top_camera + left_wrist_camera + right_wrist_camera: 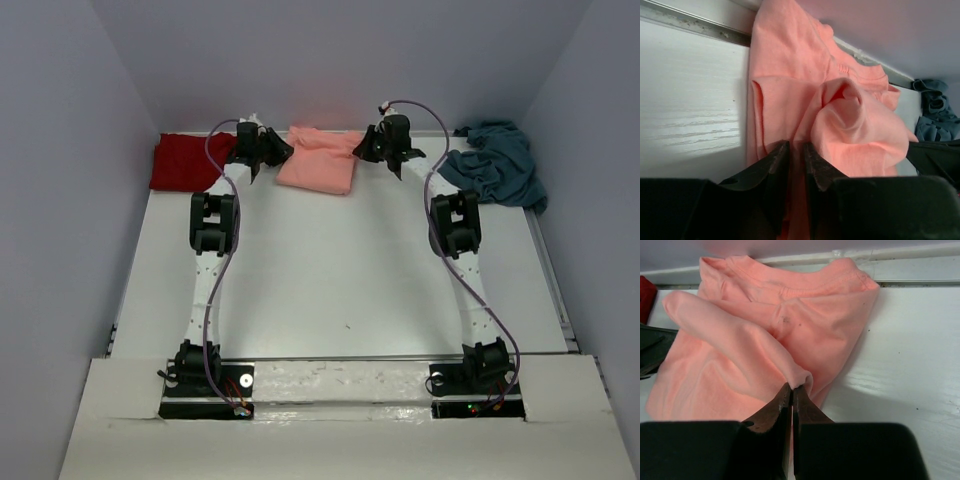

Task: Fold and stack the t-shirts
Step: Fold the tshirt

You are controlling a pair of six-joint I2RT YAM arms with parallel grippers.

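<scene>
Seemingly midway: the salmon-pink shirt point(318, 165) is being folded.
Left of it the dark red shirt point(185, 163) is lying apparently folded. The left gripper point(795, 146) is hovering narrowly parted at its left edge and the right gripper point(792, 390) is pinching its right fold. Right of it the teal-blue shirt point(497, 165) is lying crumpled, with nothing stacked.

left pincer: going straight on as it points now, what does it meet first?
The salmon-pink shirt: its cloth lies right at the left pincer tips, with the raised fold just beyond. Depth is unclear.
</scene>
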